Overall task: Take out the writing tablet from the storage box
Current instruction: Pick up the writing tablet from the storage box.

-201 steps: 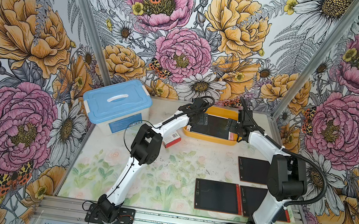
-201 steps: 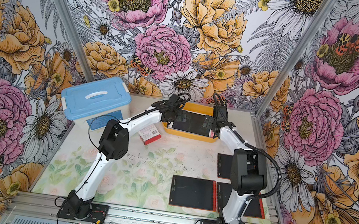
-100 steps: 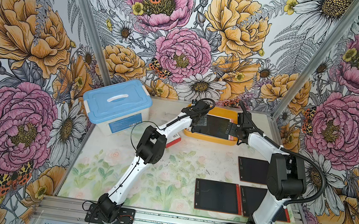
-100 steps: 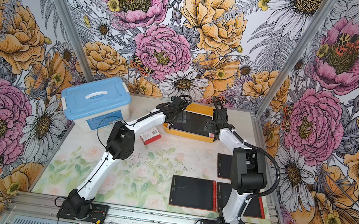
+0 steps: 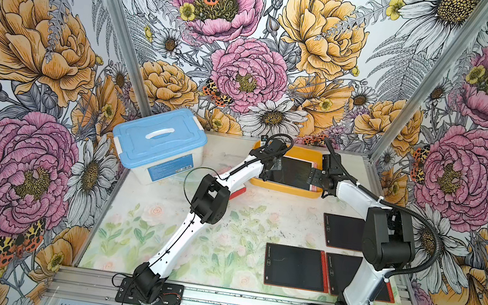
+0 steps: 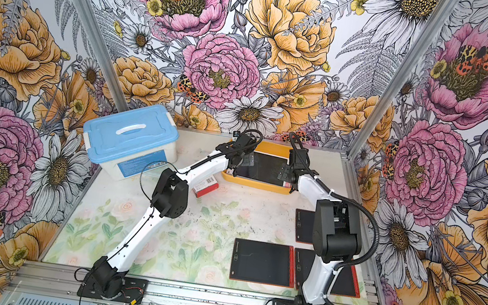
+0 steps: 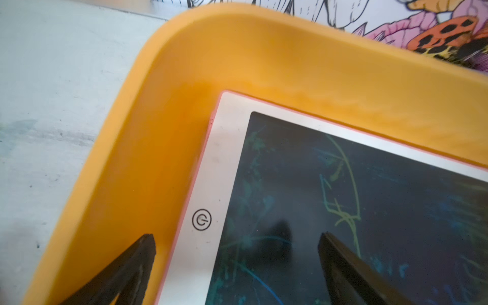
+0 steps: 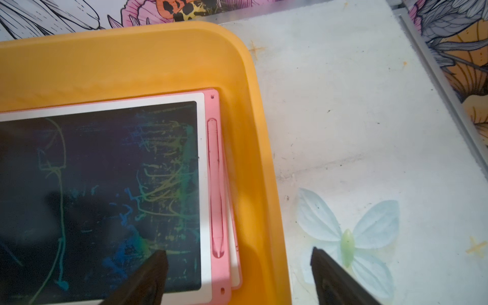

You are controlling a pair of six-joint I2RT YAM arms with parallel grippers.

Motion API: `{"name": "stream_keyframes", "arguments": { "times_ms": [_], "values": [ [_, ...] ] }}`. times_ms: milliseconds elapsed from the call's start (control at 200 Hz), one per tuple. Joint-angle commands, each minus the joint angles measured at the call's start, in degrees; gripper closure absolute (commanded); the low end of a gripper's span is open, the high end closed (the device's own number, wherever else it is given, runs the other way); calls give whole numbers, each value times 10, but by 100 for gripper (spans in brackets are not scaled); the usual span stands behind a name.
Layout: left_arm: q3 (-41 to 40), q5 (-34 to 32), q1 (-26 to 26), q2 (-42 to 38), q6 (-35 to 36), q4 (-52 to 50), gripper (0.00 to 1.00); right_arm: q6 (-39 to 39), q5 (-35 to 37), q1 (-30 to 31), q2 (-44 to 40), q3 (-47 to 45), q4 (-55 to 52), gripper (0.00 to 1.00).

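- in both top views the writing tablet (image 5: 294, 171) lies flat in the storage box (image 5: 284, 188), far across the surface (image 5: 225, 222); my left arm (image 5: 177, 238) and right arm (image 5: 354, 194) reach long, one per end, i judge for a two-sided lift
- left wrist: left tool (image 7: 235, 266) spread wide, straddling the tablet's edge, gripping nothing
- right wrist: right tool (image 8: 240, 274) spread, empty, one finger over the screen, one outside the box wall

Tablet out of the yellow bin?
No: in the right wrist view the tablet lies inside the bin, with the bin's wall rising past its pink edge.
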Motion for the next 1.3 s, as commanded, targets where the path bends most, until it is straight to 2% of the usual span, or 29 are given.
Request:
{"name": "stream_keyframes", "arguments": {
  "times_ms": [0, 210, 550, 950, 1186, 1291],
  "values": [
    [7, -8, 14, 19, -19, -17, 1, 10, 5, -2, 10, -7, 1, 13],
    [18, 28, 16, 31, -35, -16, 1, 11, 3, -3, 14, -6, 2, 14],
    [42, 183, 30, 34, -86, 13, 1, 20, -21, -4, 35, 4, 2, 18],
    [23, 268, 35, -1, -115, 70, 1, 36, -46, -5, 38, 15, 3, 23],
    [13, 308, 36, -26, -133, 100, 1, 41, -47, -5, 37, 17, 3, 34],
    [8, 323, 34, -36, -138, 110, 1, 44, -49, -5, 40, 18, 3, 34]
  ]
}}
